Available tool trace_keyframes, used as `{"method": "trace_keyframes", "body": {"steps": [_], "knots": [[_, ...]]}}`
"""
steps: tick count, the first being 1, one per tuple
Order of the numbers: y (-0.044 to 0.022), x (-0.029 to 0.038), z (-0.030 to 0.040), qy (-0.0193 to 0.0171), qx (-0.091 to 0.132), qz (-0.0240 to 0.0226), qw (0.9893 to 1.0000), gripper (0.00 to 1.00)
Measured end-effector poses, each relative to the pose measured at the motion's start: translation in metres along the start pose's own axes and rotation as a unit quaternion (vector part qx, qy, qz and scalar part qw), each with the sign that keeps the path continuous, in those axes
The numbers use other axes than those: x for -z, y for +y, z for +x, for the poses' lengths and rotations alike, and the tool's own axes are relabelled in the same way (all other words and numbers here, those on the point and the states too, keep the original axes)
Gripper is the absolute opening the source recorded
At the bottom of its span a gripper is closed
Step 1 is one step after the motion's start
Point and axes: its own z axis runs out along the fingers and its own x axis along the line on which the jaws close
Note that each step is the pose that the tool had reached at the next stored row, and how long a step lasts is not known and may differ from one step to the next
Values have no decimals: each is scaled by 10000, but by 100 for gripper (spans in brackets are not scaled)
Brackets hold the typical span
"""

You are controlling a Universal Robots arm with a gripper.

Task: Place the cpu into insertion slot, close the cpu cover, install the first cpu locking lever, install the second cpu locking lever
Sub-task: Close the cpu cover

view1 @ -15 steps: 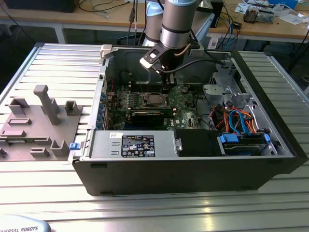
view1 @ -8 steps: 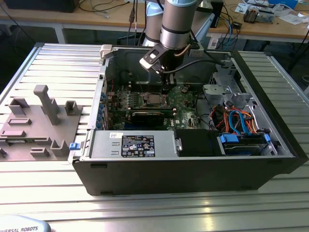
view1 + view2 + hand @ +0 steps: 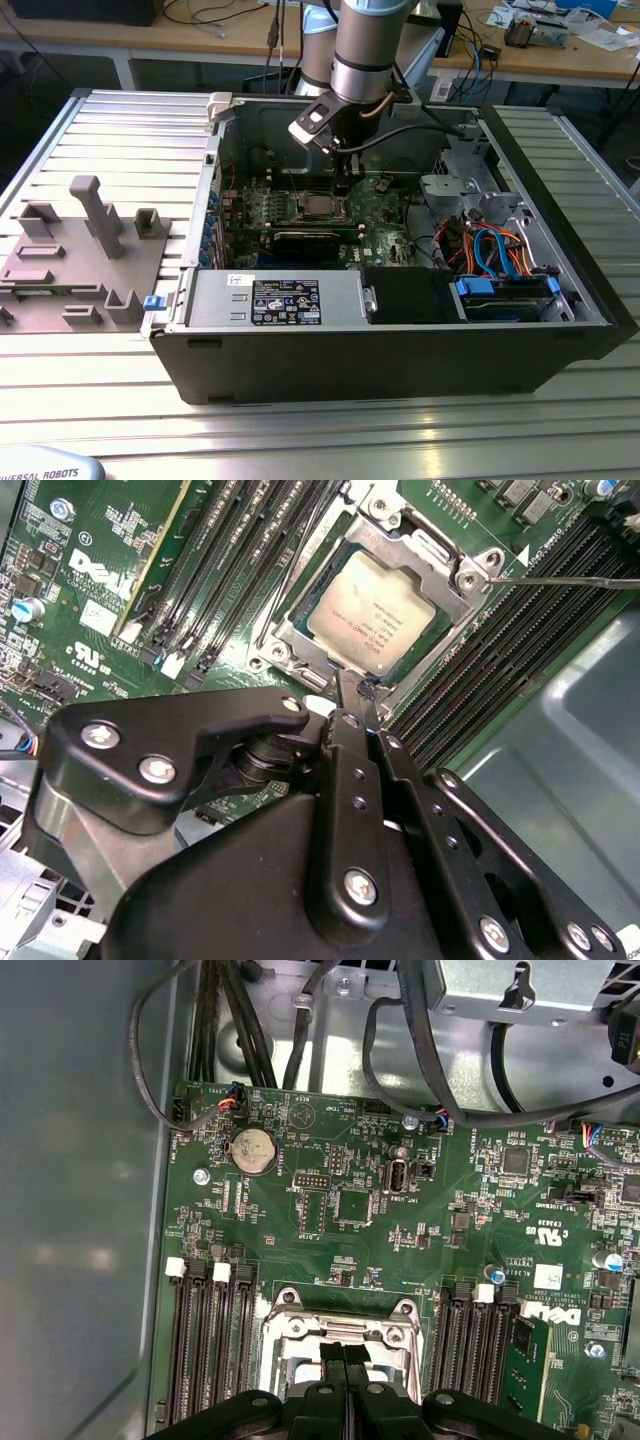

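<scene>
The cpu (image 3: 372, 612) lies flat in the insertion slot (image 3: 268, 652), its silver top showing through the window of the cpu cover (image 3: 432, 552), which lies down over it. A thin locking lever (image 3: 570, 581) runs from the cover's corner out across the black slots. My gripper (image 3: 357, 688) is shut, with nothing visible between its fingers, and its tips sit at the edge of the socket frame. In the first wrist view the gripper (image 3: 345, 1352) hangs over the cover (image 3: 340, 1326). In the exterior view the gripper (image 3: 347, 180) stands just behind the cpu (image 3: 320, 207) inside the open computer case.
Long black card slots (image 3: 210, 590) flank the socket on both sides. Cables (image 3: 240, 1020) and the metal case wall (image 3: 80, 1210) border the green board. A power supply (image 3: 285, 300) and drive bay (image 3: 500, 295) fill the case front. A grey fixture plate (image 3: 80, 260) lies at the exterior view's left.
</scene>
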Motion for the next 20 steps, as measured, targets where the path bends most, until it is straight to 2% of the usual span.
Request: {"method": "trace_keyframes", "body": {"steps": [20], "knots": [[-5, -49, 1, 0, 0, 0, 10000, 11]]}}
